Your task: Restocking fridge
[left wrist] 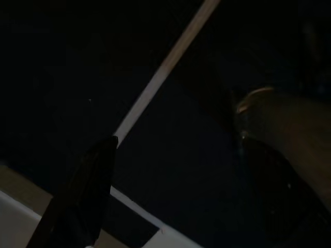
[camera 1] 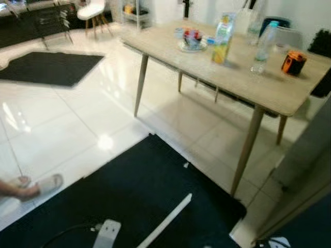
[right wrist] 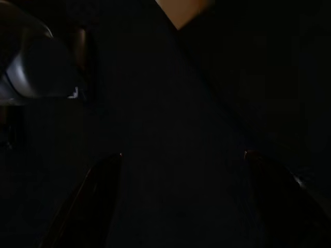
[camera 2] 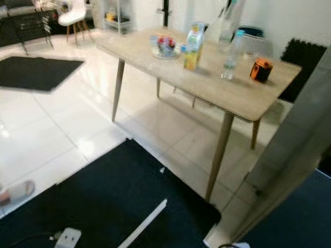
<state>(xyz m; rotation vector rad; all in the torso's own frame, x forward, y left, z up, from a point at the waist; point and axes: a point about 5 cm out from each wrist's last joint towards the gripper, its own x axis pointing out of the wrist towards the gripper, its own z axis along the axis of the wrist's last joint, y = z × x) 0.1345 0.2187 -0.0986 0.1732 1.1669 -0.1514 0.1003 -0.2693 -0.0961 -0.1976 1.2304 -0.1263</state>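
Groceries wait on wooden table [camera 1: 269, 90]: juice carton [camera 1: 223, 39], water bottle [camera 1: 262, 45], orange jar [camera 1: 294, 63]; approach step, nothing picked yet; my arms hang idle, right gripper [right wrist: 181, 160] apart, left's fingers too dark to call; next: walk closer, prob. grab carton.

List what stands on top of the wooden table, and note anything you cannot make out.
On the table: a juice carton, a clear bottle, an orange-and-black object and a plate of small items. Blur hides what those items are.
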